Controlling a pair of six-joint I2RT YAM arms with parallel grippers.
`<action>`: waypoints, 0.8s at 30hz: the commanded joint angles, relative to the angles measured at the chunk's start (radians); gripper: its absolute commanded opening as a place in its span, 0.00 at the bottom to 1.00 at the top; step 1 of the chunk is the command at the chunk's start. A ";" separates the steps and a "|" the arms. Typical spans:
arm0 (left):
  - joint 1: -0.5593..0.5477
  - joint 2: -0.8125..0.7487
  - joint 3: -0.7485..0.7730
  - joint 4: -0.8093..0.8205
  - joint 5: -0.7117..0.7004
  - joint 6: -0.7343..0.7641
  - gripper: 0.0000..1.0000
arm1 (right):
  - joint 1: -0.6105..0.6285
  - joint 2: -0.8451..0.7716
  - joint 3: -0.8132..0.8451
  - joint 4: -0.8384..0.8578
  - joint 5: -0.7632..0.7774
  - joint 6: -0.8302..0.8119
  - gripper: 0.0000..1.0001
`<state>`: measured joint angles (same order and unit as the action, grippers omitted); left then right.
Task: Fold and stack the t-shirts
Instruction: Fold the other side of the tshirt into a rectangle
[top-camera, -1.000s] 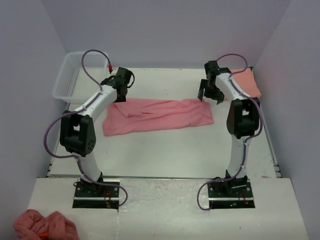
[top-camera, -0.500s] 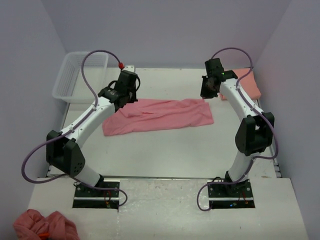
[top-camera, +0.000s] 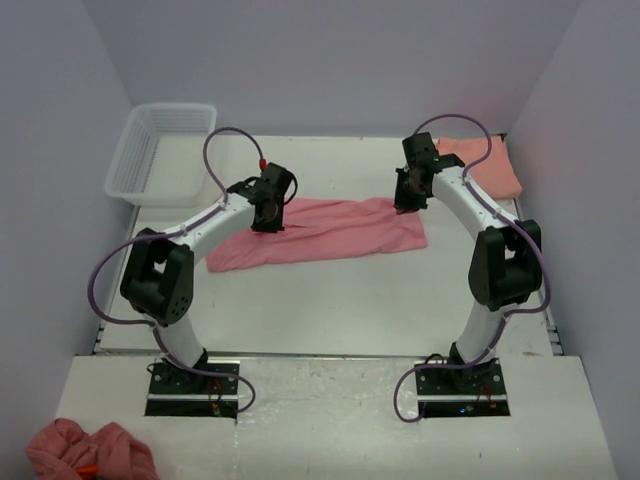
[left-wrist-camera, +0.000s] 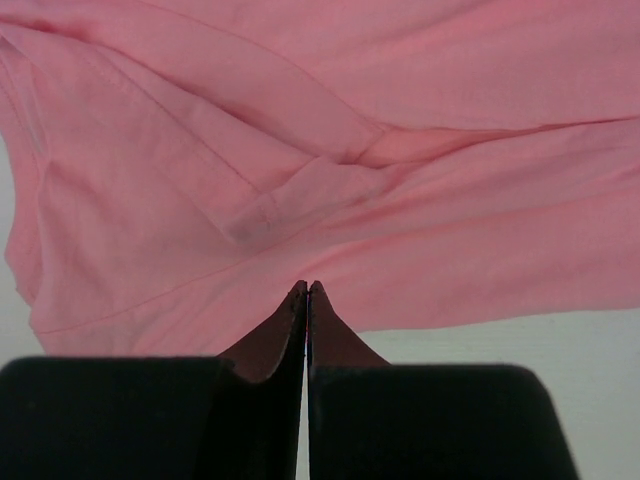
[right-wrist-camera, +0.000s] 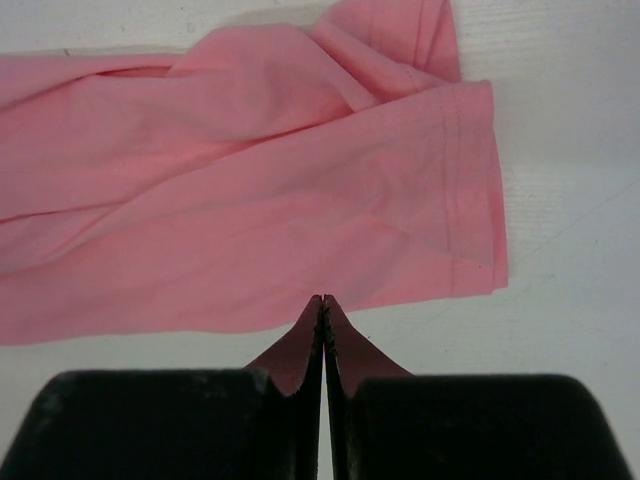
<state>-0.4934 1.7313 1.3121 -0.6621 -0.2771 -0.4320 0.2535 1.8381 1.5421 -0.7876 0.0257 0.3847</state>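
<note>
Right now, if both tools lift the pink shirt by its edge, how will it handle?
Likely floppy: the rose-pink t-shirt lies flat in soft folds, so it should sag between grip points. Probably light; the cloth looks thin. Folded layers by the left tool and right tool may slip apart when lifted.

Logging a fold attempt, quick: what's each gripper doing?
Left gripper: shut, nothing visibly pinched, over the rose-pink cotton t-shirt.
Right gripper: shut, nothing visibly pinched.

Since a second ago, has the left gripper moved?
Yes. The left gripper went rightward and nearer, away from the basket, and now sits over the rose-pink t-shirt.
</note>
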 joint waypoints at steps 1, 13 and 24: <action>0.004 0.075 0.061 -0.025 -0.051 -0.008 0.00 | 0.004 -0.010 -0.016 0.036 -0.014 0.011 0.00; 0.044 0.166 0.099 -0.022 -0.114 0.001 0.00 | 0.004 -0.019 -0.016 0.033 0.006 0.005 0.00; 0.119 0.272 0.211 0.047 -0.055 0.090 0.00 | 0.001 -0.028 -0.011 0.024 0.023 0.000 0.00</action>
<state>-0.3717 1.9949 1.4593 -0.6865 -0.3645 -0.3985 0.2535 1.8393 1.5253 -0.7773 0.0357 0.3840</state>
